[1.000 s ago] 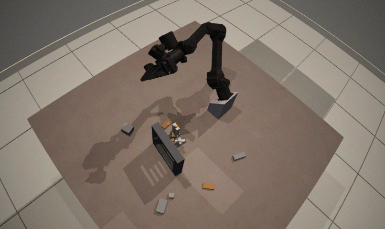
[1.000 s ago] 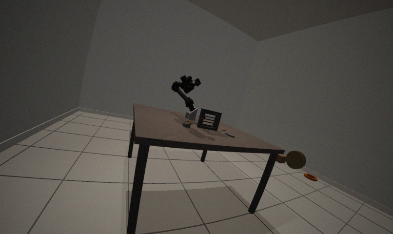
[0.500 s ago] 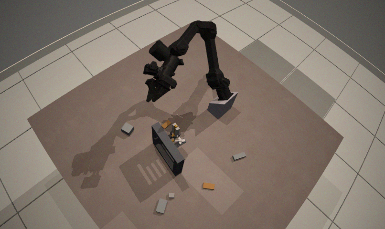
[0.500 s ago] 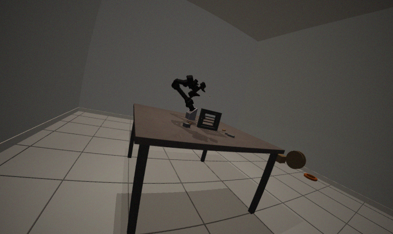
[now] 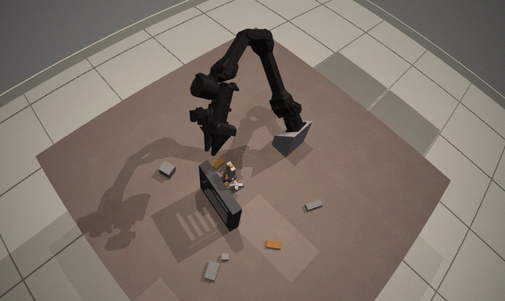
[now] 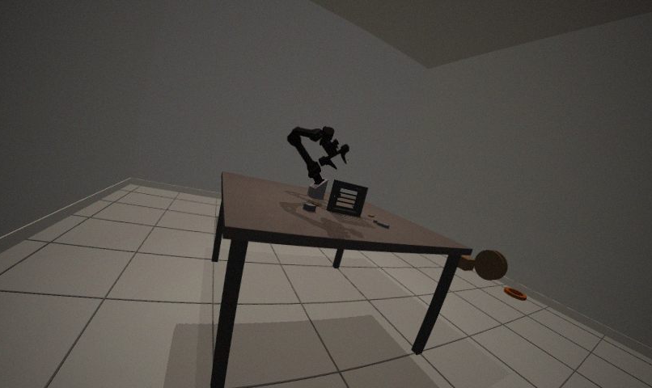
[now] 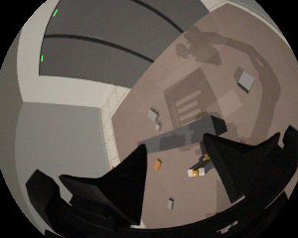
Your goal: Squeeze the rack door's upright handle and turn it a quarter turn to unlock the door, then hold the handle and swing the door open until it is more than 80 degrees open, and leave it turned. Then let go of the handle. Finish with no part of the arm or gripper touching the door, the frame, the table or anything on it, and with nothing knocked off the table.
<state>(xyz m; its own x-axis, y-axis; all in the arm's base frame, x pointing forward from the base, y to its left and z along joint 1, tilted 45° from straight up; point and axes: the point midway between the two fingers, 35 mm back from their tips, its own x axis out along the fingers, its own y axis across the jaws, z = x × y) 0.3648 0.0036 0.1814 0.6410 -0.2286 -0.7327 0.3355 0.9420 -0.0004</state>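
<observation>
In the wrist view, the end effector [image 5: 209,152] [image 6: 341,166] [image 7: 176,143] is seen with its two black, wedge-shaped fingers parted widely across the lower half of the frame; nothing is gripped between them. In the top view it is held above the tabletop [image 5: 109,156] [image 6: 272,211] [image 7: 181,190], left of center, pointed down the frame toward the dark rack frame [image 5: 221,188] [image 6: 348,183] [image 7: 181,135], which is not touched. The frame is boxy, upright and slatted, with a matte charcoal surface. The handle [image 5: 229,169] [image 7: 196,173], white with orange accents, is set at the frame's right side near the center of the top view. A smooth, brownish surface is shown by the tabletop, on which flat-faced gray and orange blocks are scattered.
</observation>
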